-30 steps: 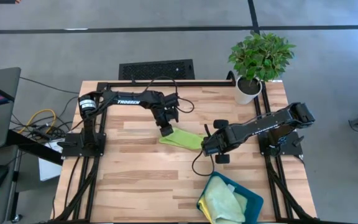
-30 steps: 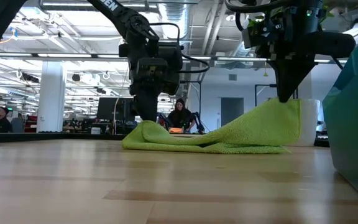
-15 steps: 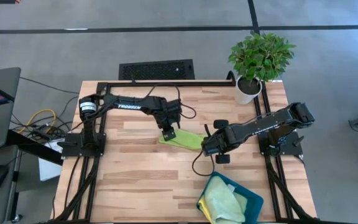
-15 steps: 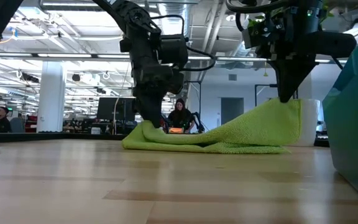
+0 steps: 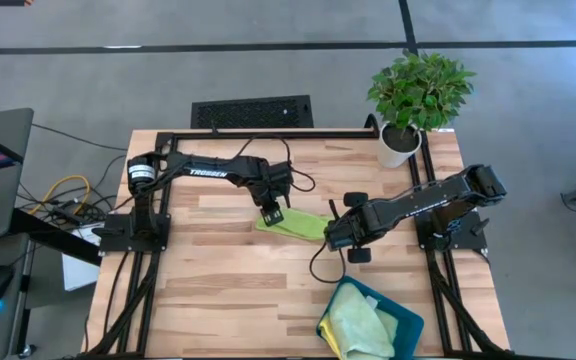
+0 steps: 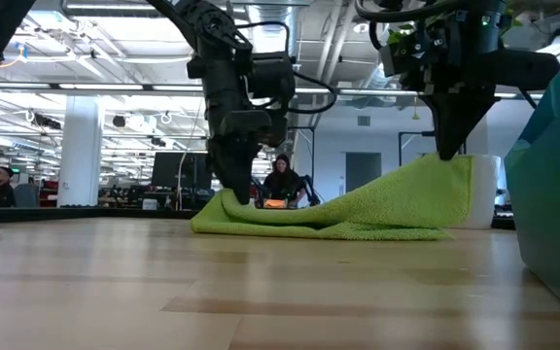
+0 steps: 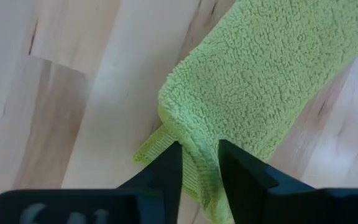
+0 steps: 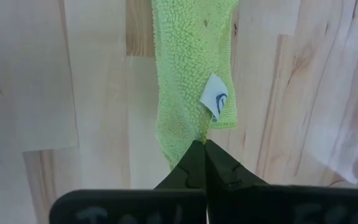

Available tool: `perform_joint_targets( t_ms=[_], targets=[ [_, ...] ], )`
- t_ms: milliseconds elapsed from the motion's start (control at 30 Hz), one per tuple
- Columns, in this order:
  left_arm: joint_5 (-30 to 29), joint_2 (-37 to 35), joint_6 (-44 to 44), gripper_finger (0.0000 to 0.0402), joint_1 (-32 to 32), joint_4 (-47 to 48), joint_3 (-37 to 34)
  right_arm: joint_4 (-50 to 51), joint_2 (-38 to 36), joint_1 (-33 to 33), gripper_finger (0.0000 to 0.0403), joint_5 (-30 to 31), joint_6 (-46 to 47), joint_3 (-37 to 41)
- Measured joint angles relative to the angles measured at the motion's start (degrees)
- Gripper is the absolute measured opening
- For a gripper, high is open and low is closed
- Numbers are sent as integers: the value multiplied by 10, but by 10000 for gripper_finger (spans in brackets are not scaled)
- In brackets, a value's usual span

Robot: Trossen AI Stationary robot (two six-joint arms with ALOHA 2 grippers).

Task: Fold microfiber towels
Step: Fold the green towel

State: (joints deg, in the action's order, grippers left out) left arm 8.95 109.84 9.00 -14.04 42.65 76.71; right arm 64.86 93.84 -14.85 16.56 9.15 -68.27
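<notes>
1. The lime green microfiber towel (image 5: 294,224) is stretched on the wooden table (image 5: 218,290) between the two grippers, already doubled into a narrow strip.
2. One end of the strip is pinched by the right gripper (image 8: 204,147), whose fingers are pressed together on the edge just beside the white care label (image 8: 214,102); in the low view this end is lifted clear of the wood, probably so it can be carried over the rest.
3. The other end is straddled by the left gripper (image 7: 199,154): its fingers are slightly spread, with a fold of cloth between them, so a firm grip is judged not yet made.
4. That end is humped up between the left gripper's fingers, apparently so that both corners can be raised together.
5. The fold is judged partly done, with one more lengthwise fold still expected.
6. Beyond the right gripper, toward the table's near edge, a teal tray (image 5: 405,325) is seen holding pale yellow-green cloths (image 5: 358,322), presumably finished ones.
7. A potted plant (image 5: 418,95) stands at the far corner, well apart from the work.
</notes>
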Motion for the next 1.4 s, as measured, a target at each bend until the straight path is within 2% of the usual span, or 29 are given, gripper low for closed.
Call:
perform_joint_targets(
  t_ms=[200,400,667,900,1000,1167,1400],
  targets=[
    [-32,0,-36,10,9,-1,0,2,0,15,6,8,-2,0],
    [-64,-15,-56,2,4,6,4,28,-8,37,5,60,-19,0],
    [-132,-103,-94,1,-17,30,37,24,-109,95,5,71,-47,0],
    [-250,-184,-119,0,-46,7,46,-35,-189,178,5,159,-98,0],
    [-270,-204,-139,0,-50,-31,46,-81,-212,207,5,202,-141,-1],
    [-273,-209,-160,0,-43,-31,47,-128,-240,215,5,185,-185,0],
    [-264,-205,-116,0,2,3,-12,-76,-215,155,4,63,-116,6]
  ],
)
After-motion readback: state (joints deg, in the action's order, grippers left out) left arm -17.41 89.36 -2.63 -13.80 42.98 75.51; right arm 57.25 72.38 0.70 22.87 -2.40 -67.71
